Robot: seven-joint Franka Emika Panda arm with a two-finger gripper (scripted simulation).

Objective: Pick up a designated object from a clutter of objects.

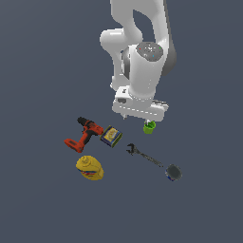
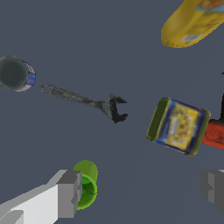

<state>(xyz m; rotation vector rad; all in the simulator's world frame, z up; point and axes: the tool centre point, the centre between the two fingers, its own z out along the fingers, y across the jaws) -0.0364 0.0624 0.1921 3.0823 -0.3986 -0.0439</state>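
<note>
The gripper (image 2: 142,192) is filling the wrist view's foreground, its fingers (image 2: 69,194) standing wide apart and clamping nothing — one is sitting just beside the green cup (image 2: 87,183). In the exterior view the cup (image 1: 149,126) is peeking out right under the hand, near the blue-yellow box (image 1: 111,136). The dark wrench (image 2: 87,102) is lying between the box (image 2: 178,126) and the dark round object (image 2: 15,73) — the red drill (image 1: 84,134) and yellow domed object (image 1: 89,168) are lying farther off.

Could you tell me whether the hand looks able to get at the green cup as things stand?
Probably yes: the open hand hangs above the green cup, nothing covers it, but one finger sits beside the rim, so it seems off-centre.
</note>
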